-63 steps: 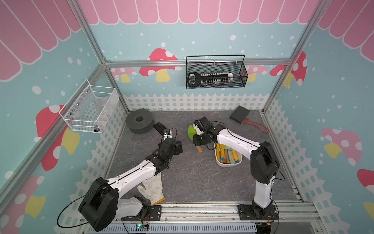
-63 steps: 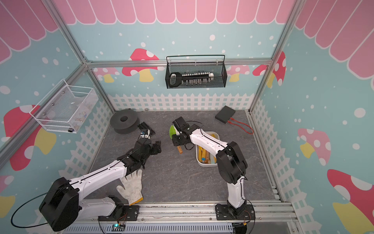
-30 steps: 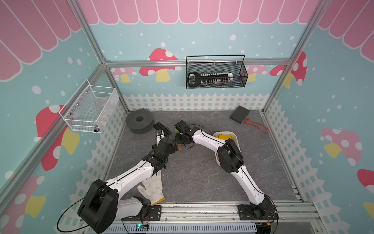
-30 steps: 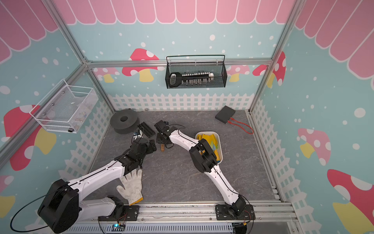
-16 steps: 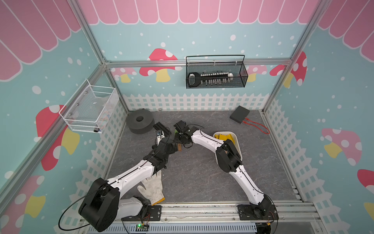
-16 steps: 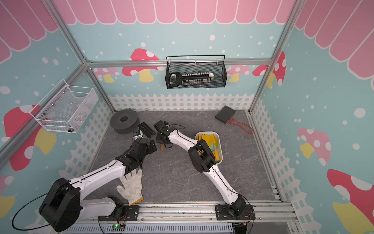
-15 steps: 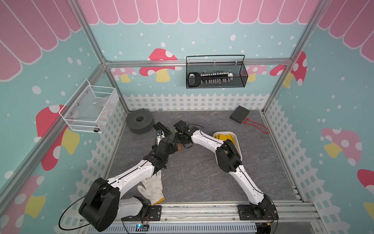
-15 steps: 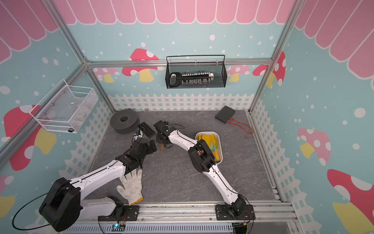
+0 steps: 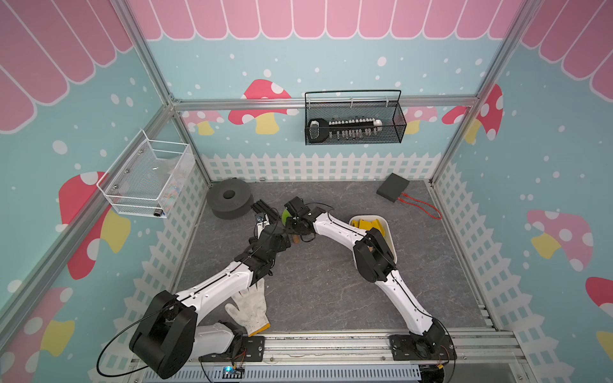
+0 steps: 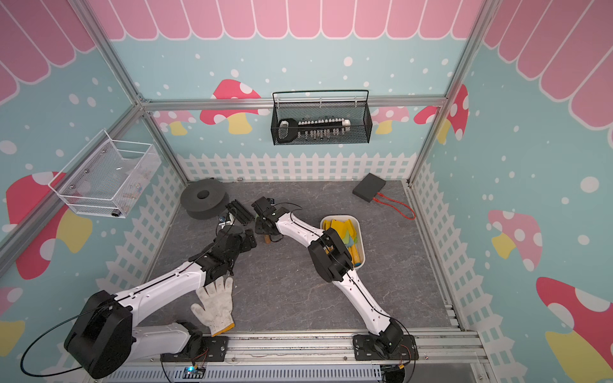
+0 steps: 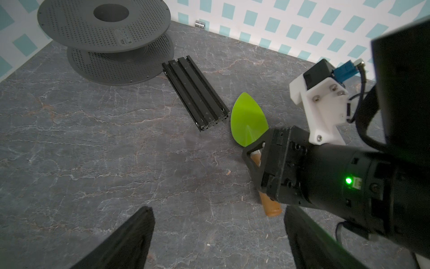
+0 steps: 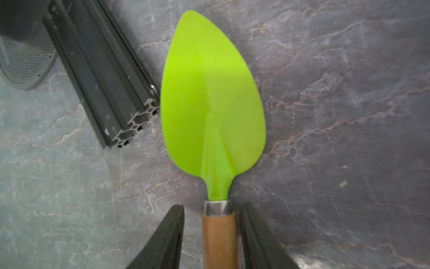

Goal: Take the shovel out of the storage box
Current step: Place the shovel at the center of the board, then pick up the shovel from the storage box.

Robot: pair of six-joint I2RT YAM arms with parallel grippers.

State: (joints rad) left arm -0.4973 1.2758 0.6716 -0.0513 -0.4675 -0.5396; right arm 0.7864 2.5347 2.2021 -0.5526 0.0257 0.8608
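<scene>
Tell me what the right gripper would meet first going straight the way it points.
Probably the table top or the shovel's handle, just below the fingers: the right gripper straddles the wooden handle, jaws open, pointing mostly down.

Black rail (image 12: 97, 76) beside shovel (image 12: 209, 104), perhaps touching

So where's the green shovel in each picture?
Top view: green shovel lies mid-floor, blade peeking from under the right arm.
Top view: mostly hidden; its brown handle end shows mid-floor.
Left wrist: blade right of centre.
Right wrist: fills the middle.
Shared landmark: the black rail beside the blade.
</scene>
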